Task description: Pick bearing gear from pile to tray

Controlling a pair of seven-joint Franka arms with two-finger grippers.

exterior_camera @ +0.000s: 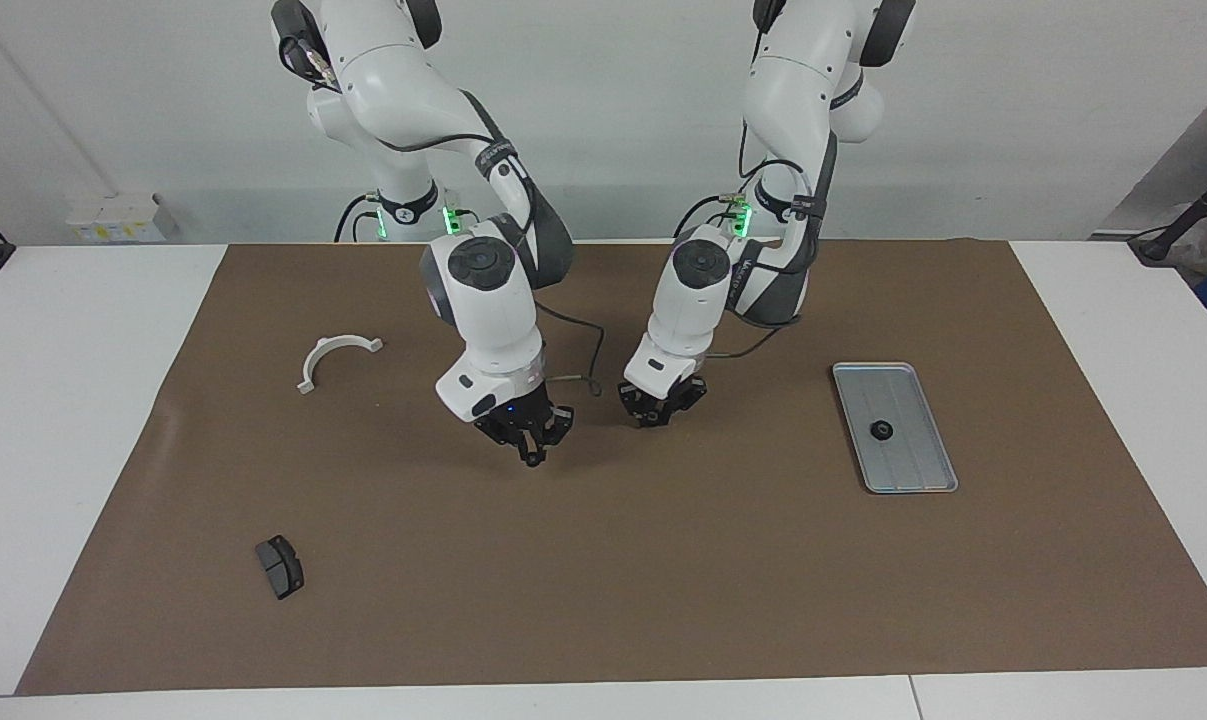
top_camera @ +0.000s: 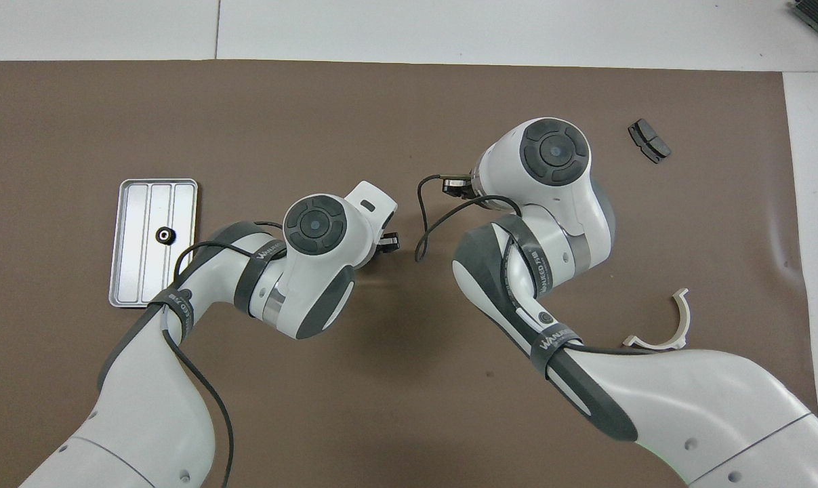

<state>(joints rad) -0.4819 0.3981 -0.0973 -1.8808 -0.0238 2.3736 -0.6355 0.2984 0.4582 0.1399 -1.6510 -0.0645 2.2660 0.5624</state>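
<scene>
1. Gear (exterior_camera: 879,430) number one, small, black and round, lies in the middle of the ridged metal tray (exterior_camera: 938,470), which sits on the brown mat (exterior_camera: 663,580) toward the left arm's end of the table.
2. Judging by the pose, the step in hand is a pick at mid-table. The left gripper (exterior_camera: 662,412) is low over the mat, with the right gripper (exterior_camera: 531,452) raised over the mat just beside it.
3. The right gripper's fingertips stand a little apart, so it is not fully closed.
4. To do the step well, the left arm should lift straight up clear of the mat and keep away from the neighbouring right wrist and its loose cable. It should carry across to the tray and let go low over a bare ridge beside the gear already there, so that a round part does not roll over the rim.
5. Whether the left gripper is closed on anything cannot be told, because its wrist covers it from above.
6. Whether the right gripper pinches something cannot be told either.
7. No loose gear shows on the open mat. Only a white curved bracket (exterior_camera: 335,352) and a dark brake pad (exterior_camera: 280,566) lie in plain sight, toward the right arm's end.
8. The two forearms hide part of the mat in the overhead view.
</scene>
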